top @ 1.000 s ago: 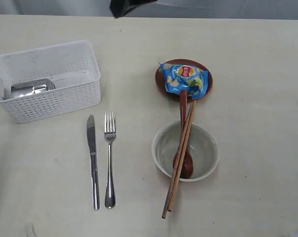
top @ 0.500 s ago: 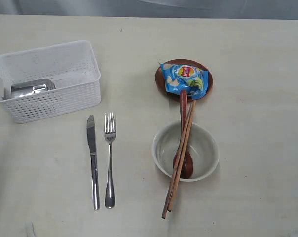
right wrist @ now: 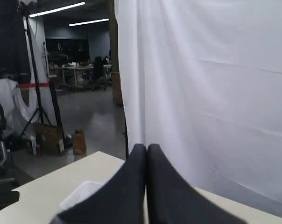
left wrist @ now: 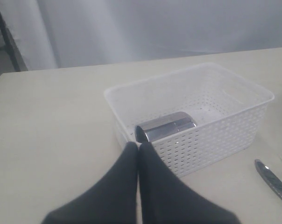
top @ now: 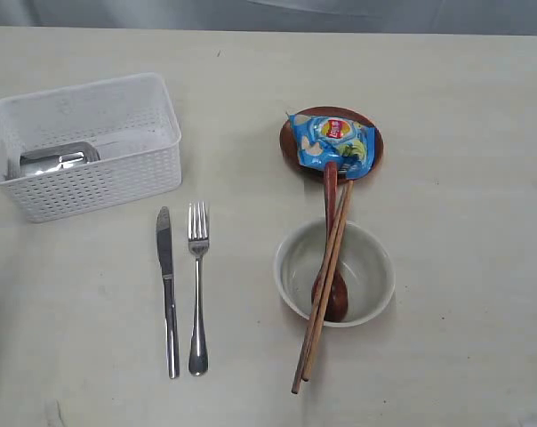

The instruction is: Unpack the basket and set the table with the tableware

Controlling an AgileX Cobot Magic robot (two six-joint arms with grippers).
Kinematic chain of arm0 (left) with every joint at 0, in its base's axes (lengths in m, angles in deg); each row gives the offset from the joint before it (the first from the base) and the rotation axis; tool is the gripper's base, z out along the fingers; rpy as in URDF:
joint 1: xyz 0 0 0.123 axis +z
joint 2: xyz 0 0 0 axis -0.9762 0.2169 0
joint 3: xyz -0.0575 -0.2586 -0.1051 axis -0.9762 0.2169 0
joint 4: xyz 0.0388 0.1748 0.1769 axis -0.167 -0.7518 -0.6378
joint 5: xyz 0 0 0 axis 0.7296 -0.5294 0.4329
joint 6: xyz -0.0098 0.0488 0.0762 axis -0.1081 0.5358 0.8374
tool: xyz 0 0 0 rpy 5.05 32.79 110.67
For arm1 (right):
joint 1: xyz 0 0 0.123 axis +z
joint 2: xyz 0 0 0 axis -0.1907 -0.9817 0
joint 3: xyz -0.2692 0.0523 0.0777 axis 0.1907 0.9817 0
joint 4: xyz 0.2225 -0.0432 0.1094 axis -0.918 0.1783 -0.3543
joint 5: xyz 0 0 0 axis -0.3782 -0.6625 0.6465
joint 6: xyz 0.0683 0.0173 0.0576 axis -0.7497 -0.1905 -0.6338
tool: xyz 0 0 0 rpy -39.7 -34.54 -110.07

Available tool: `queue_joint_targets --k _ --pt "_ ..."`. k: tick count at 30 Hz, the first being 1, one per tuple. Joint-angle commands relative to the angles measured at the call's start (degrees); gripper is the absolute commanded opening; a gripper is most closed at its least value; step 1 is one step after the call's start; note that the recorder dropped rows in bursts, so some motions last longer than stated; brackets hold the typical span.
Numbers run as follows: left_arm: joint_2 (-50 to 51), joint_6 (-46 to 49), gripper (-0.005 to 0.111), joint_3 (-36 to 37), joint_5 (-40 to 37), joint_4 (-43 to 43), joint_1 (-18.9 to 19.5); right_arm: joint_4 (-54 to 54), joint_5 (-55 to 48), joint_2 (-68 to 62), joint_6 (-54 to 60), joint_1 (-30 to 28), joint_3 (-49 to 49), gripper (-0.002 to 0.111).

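Observation:
The white basket (top: 37,196) (left wrist: 225,135) stands at the table's left with the steel cup (top: 57,159) (left wrist: 171,125) lying on its side inside. Knife (top: 166,285) (left wrist: 271,179) and fork (top: 197,285) lie side by side in front of it. A brown plate (top: 291,142) holds the blue chip bag (top: 335,142). The wooden spoon (top: 332,298) and chopsticks (top: 320,311) rest in the pale bowl (top: 375,271). My left gripper (left wrist: 138,147) is shut, empty, raised above the table, held back from the basket. My right gripper (right wrist: 146,148) is shut, raised, pointing away.
The pale table (top: 464,107) stretches bare to the right and far side. A white curtain (left wrist: 155,28) hangs beyond the table's far edge. Neither arm shows in the exterior view.
A dark arm part at the top edge of the exterior view a second ago has left the frame. Nothing on the table has moved.

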Motion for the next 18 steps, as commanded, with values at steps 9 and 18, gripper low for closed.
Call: queue_joint_targets --k 9,18 --pt "-0.2 0.1 0.000 0.1 0.5 -0.4 -0.2 2.4 -6.0 7.7 -1.9 -0.2 -2.4 0.000" --pt "-0.2 0.1 0.000 0.1 0.5 -0.4 -0.2 2.4 -6.4 7.7 -1.9 -0.2 -2.4 0.000"
